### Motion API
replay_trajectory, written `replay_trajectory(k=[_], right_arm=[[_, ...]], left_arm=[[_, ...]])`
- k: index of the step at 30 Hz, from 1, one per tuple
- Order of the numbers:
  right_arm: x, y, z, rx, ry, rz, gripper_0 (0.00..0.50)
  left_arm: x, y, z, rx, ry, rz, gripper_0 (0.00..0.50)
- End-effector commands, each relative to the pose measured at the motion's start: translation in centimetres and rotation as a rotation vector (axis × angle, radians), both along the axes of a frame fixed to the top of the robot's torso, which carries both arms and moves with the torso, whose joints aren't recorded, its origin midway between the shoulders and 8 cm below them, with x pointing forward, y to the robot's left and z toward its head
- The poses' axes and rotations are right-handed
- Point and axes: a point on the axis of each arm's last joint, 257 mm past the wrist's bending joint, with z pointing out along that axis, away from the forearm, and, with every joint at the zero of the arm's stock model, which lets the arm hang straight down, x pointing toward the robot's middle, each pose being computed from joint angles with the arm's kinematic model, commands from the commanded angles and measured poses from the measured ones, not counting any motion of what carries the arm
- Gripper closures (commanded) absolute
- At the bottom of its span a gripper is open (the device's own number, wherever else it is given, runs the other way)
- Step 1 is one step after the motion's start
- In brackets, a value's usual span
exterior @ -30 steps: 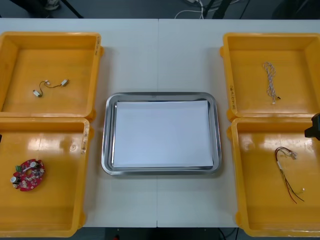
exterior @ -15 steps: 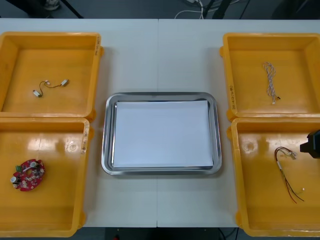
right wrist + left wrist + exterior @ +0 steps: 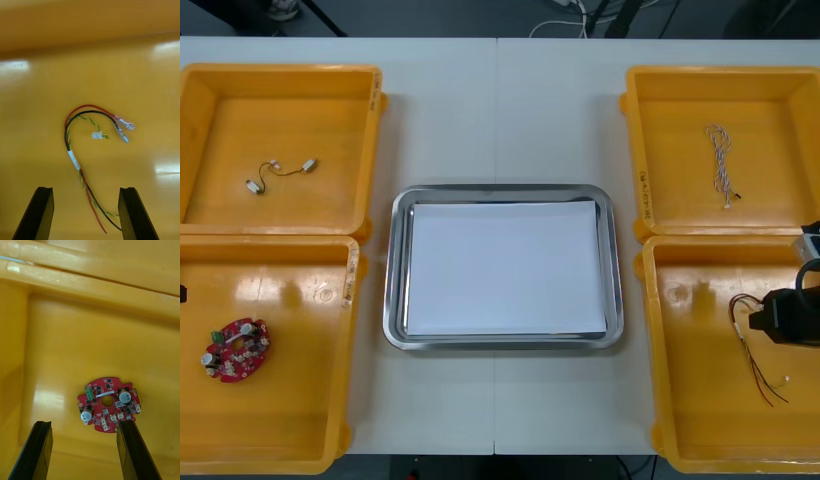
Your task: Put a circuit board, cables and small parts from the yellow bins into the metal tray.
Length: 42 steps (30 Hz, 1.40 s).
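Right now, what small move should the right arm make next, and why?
Probably lower the right gripper: it hangs open over the red and yellow cable in its yellow bin, not yet touching. The left gripper hangs open over the circuit board.

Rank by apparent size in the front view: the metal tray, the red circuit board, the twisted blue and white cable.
1. metal tray, clearly largest.
2. red circuit board.
3. twisted blue and white cable: longer than the board, but far thinner.
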Motion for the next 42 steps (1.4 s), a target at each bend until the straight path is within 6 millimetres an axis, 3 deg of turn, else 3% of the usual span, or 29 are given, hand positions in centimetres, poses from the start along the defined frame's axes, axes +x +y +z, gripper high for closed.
replay_trajectory(k=[1,22,30,42], right_arm=[[-0.6,1.3,-0.7,-0.022,-0.005,0.071,0.0],[0.9,0.7,-3.1,-0.026,-0.045,0.049,0.0],[1.1,0.3,-4.0,-0.035,-0.041,0.04,0.0],[0.9,1.2,-4.9,-0.041,-0.022,0.054,0.0]], left_arm=[[-1.1,0.6,-1.6,-0.093,0.011,0.172,0.0],[0.5,1.4,-6.1,-0.169,-0.03,0.225,0.0],[0.6,0.5,-7.5,-0.193,-0.016,0.21,0.0],[0.0,-0.7,-9.7,-0.182,0.003,0.182,0.0]])
